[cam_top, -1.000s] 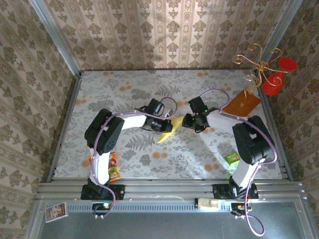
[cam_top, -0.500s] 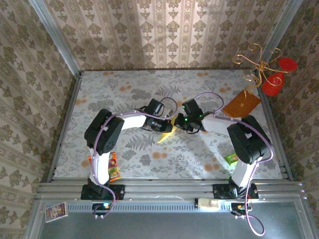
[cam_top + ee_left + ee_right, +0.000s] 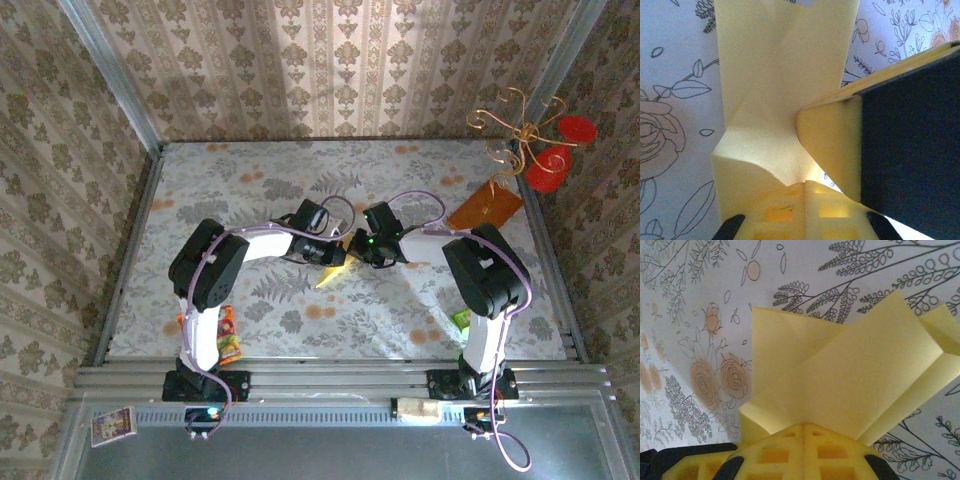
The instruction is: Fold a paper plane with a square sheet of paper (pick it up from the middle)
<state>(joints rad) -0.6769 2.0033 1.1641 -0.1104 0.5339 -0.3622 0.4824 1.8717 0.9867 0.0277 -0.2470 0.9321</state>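
The square sheet of paper is pale yellow and folded into a narrow pointed shape, hanging just above the table's middle. My left gripper is shut on its left side, and my right gripper is shut on it from the right, almost touching the left one. In the left wrist view the creased paper rises from my shut left gripper, with the right gripper's yellow finger pressed against it. The right wrist view has layered folds of paper coming out of my shut right gripper.
An orange-brown board leans at the back right under a wire ornament with red discs. A small green packet lies by the right arm's base, and a colourful packet lies by the left arm's base.
My right gripper has moved left to the paper and shut on it. The left gripper has stayed shut on the paper in the same place.
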